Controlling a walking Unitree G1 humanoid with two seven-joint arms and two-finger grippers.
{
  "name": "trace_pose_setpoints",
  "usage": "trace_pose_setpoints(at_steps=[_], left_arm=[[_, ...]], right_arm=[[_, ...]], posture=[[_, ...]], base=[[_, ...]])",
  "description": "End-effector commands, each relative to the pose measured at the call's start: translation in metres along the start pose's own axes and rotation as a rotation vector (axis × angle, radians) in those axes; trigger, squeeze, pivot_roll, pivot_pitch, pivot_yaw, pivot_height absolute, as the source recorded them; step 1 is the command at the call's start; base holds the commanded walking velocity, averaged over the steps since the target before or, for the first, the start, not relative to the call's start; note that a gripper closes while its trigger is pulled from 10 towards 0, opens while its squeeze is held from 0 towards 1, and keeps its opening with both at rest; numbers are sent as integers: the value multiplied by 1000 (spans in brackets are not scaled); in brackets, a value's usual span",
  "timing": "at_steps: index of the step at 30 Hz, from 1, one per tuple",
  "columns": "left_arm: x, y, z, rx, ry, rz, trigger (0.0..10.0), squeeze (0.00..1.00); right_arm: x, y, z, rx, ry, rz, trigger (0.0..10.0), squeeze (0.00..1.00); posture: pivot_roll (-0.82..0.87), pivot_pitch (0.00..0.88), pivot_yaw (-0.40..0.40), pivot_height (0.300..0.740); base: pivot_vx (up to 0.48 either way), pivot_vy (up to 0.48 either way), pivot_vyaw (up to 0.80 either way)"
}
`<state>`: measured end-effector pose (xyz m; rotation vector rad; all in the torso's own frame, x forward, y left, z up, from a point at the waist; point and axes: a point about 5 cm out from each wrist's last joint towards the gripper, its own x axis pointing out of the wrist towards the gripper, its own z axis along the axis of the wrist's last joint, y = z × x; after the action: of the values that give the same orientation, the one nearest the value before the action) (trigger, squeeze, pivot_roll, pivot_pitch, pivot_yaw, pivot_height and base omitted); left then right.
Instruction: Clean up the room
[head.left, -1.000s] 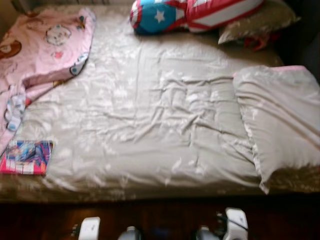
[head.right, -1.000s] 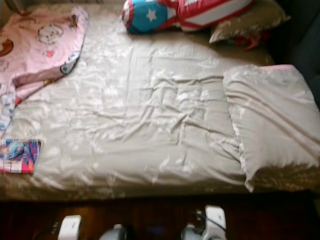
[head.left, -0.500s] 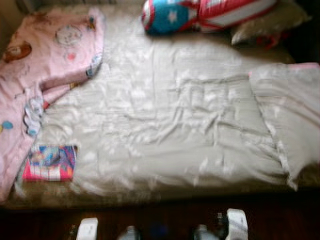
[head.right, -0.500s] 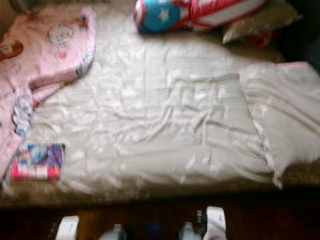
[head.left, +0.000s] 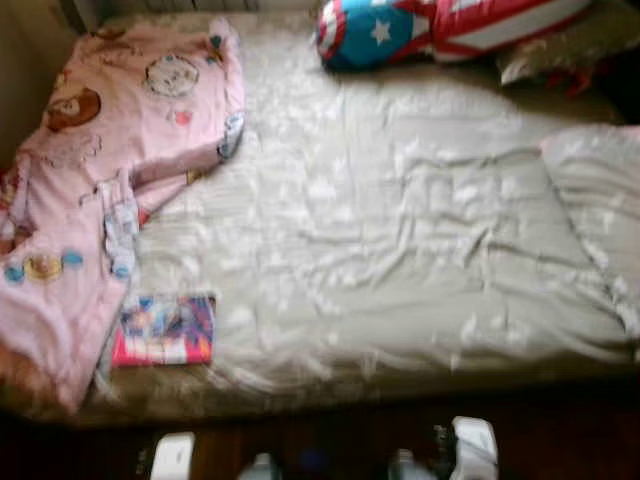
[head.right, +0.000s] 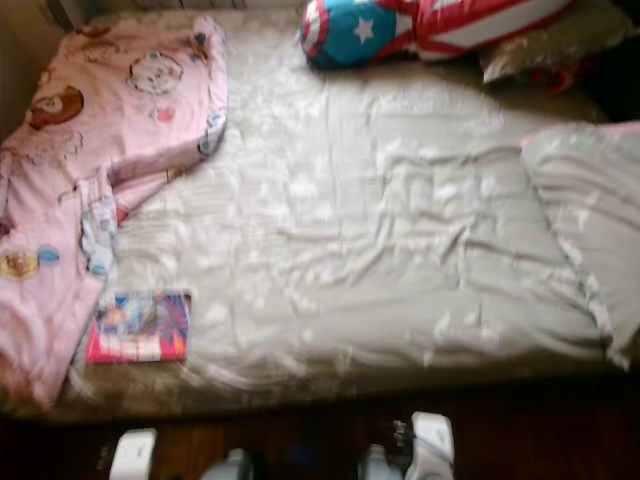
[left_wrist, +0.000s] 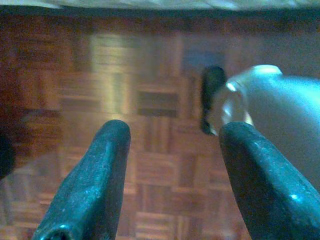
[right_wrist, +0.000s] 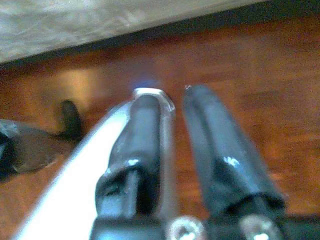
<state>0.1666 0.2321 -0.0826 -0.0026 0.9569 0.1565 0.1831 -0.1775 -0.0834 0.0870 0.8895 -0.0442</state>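
Bed (head.left: 400, 260): ahead of you, wrinkled beige sheet, picture blurred. Pink blanket (head.left: 90, 190): heaped along its left side. Book (head.left: 165, 330): bright cover, flat near the front left edge, just beside the blanket. Star cushion (head.left: 365, 32): red, white and blue, at the far edge. Pillow (head.left: 600, 210): right side. Left gripper (left_wrist: 170, 165): low over parquet floor (left_wrist: 150, 100), fingers wide apart, holding nothing. Right gripper (right_wrist: 172, 145): fingers seemingly nearly together, empty.

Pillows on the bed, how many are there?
3: a star-and-stripes pillow at the far edge, a tan pillow behind it at the far right corner, a grey pillow on the right side. Others may be hidden.
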Motion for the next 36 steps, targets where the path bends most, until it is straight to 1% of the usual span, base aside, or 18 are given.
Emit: trace_pose_setpoints(at_steps=[1, 4, 6, 7, 11, 17, 20, 22, 24, 26, 29, 31, 34, 36], left_arm=[[-3, -2, -18, -15, 57, -1, 10000, 0], [-3, -3, -17, -16, 55, -2, 10000, 0], [0, -12, -9, -17, 42, -11, 10000, 0], [0, -14, -8, -17, 40, -12, 10000, 0], [1, -16, -6, -20, 36, -15, 10000, 0], [1, -18, -4, -29, 31, -14, 10000, 0], [2, -19, -2, -37, 25, -12, 10000, 0], [3, -19, 3, -47, 12, -10, 10000, 0], [3, -19, 5, -49, 9, -9, 10000, 0], [4, -19, 9, -59, -4, -6, 10000, 0], [5, -19, 14, -65, -15, -5, 10000, 0], [6, -20, 20, -59, -29, -7, 10000, 0], [7, -24, 25, -23, -39, -24, 10000, 0], [7, -24, 26, -30, -40, -21, 10000, 0]], right_arm=[[-4, -5, -15, 6, 52, -14, 10000, 0], [-4, -5, -15, 4, 51, -13, 10000, 0], [-4, -6, -15, 3, 51, -14, 10000, 0], [-4, -5, -15, 3, 50, -13, 10000, 0], [-4, -6, -14, 3, 50, -13, 10000, 0], [-4, -7, -12, -24, 40, -15, 10000, 0], [-3, -7, -10, -33, 28, -11, 10000, 0], [-2, -7, -6, -42, 18, -7, 10000, 0], [-2, -6, -6, -42, 18, -7, 10000, 0], [-1, -5, -4, -35, 14, -8, 10000, 0], [-1, -4, -2, -32, 12, -7, 10000, 0], [0, -2, 0, -26, 8, 1, 10000, 0], [1, 0, 2, -1, 1, 6, 10000, 0], [1, 1, 3, -5, 3, 6, 10000, 0]], posture=[[-41, 252, 19, 730], [-41, 252, 19, 730], [-42, 252, 17, 730], [-42, 252, 17, 730], [-42, 247, 13, 730], [-45, 230, 1, 730], [-44, 211, -4, 730], [-38, 173, -7, 730], [-38, 173, -7, 730], [-35, 142, -5, 730], [-33, 123, -5, 730], [-31, 97, -3, 730], [-26, 80, 0, 730], [-18, 67, 0, 730]], base=[[0, 401, 0], [0, 405, 0], [0, 399, 0], [0, 401, 0], [0, 401, 0], [0, 402, 0], [0, 405, 313], [0, 399, 797], [0, 399, 800], [0, 381, 800], [0, 320, 800], [0, 124, 0], [0, 0, 0], [0, 0, 0]])
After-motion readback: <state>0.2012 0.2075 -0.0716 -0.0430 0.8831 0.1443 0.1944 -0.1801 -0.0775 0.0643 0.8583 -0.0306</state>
